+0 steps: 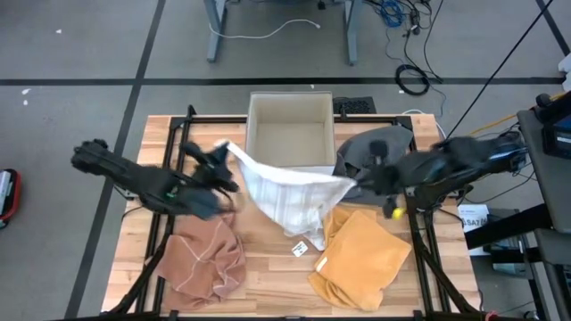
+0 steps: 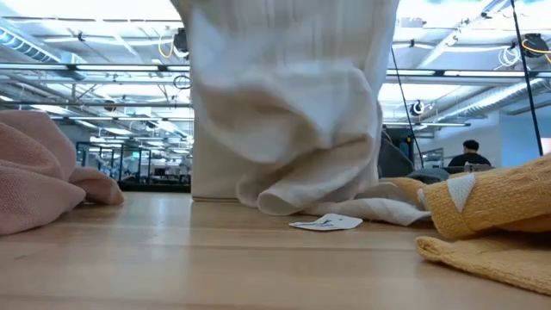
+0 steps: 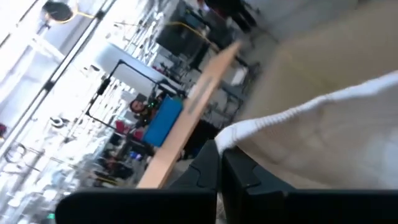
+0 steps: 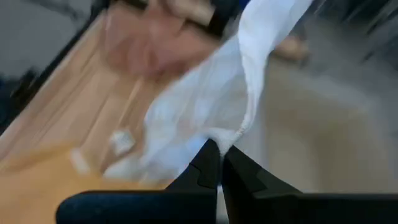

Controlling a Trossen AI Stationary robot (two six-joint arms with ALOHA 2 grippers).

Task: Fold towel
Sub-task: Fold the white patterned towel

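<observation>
Now both end effectors (image 1: pixel 225 153) (image 1: pixel 354 184) hold the white towel (image 1: pixel 290 196) stretched between them.

- Open beige rectangular box (image 1: pixel 289 125), at the far edge of the wooden slatted table (image 1: pixel 268 259).
- Crumpled pink cloth (image 1: pixel 203 257), near left.
- Mustard-yellow cloth (image 1: pixel 361 254), near right.
- Grey cloth (image 1: pixel 370 147), beside the box.

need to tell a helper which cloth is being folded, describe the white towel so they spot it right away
Start at the open cardboard box at the far middle of the wooden table. Just in front of it hangs the white towel, stretched between the left gripper and right gripper, each shut on a corner. Unlike the pink towel and mustard-yellow towel heaped on the table, it is white, ribbed and held up.
</observation>
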